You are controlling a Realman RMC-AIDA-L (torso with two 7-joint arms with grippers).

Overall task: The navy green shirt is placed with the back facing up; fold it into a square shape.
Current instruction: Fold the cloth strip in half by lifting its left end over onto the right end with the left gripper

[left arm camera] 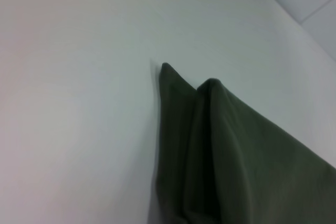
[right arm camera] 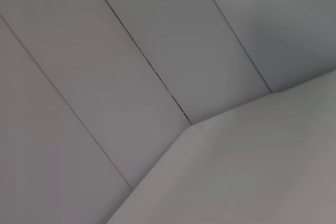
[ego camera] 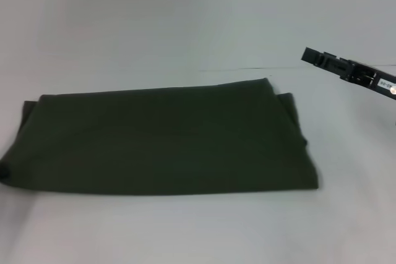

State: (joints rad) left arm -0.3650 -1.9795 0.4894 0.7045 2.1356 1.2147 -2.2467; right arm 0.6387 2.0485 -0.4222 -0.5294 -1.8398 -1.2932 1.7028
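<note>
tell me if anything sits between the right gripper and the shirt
Nothing visible does. The right gripper hangs above the table off the far right corner of the navy green shirt, which lies folded into a long band. Only bare tabletop shows between them. The left gripper is out of the head view.
</note>
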